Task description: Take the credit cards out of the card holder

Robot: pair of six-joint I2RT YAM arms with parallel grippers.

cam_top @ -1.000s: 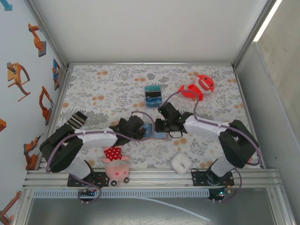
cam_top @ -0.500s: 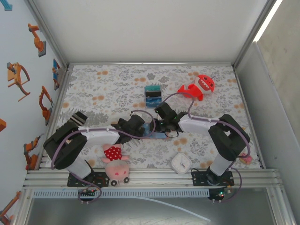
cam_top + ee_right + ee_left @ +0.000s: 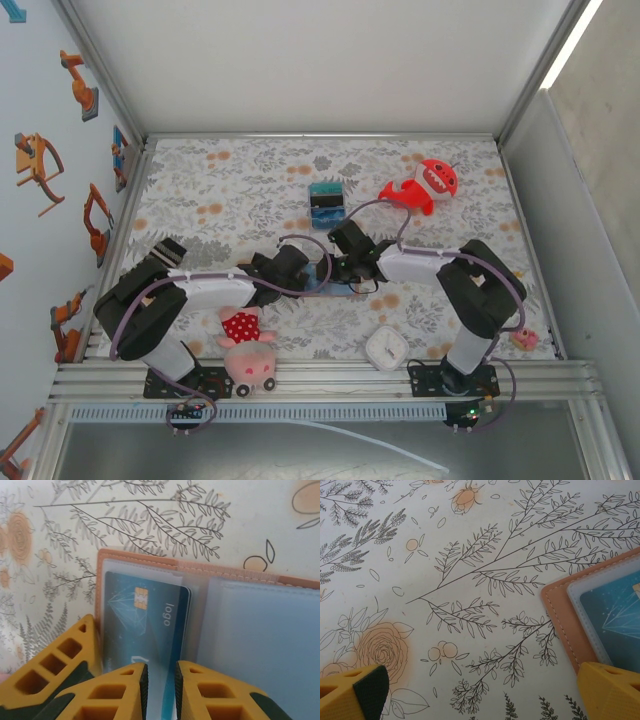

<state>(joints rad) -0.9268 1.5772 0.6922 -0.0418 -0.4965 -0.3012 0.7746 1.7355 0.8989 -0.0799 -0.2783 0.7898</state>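
The card holder point(image 3: 150, 559) lies open on the floral cloth, tan leather rim around clear sleeves, and also shows between the arms point(image 3: 341, 289). A dark blue credit card point(image 3: 142, 615) with a gold chip sits in its left sleeve. My right gripper point(image 3: 161, 692) hovers over the card's near end with its jaws a narrow gap apart. Whether they pinch the card is unclear. My left gripper point(image 3: 480, 695) is wide open at the holder's left edge point(image 3: 560, 615), and its right finger point(image 3: 607, 690) rests on the holder corner. Both grippers meet at the holder, left gripper point(image 3: 310, 272) and right gripper point(image 3: 343, 268).
A teal-black-blue striped box point(image 3: 326, 203) stands behind the holder, with a red shark toy point(image 3: 425, 185) to its right. A pink plush pig point(image 3: 248, 352) and a white clock point(image 3: 385, 347) lie near the front edge. A black-and-white striped object point(image 3: 165, 250) sits at the left.
My right gripper has moved slightly left over the card holder and its arm has folded in slightly. The left gripper has barely shifted.
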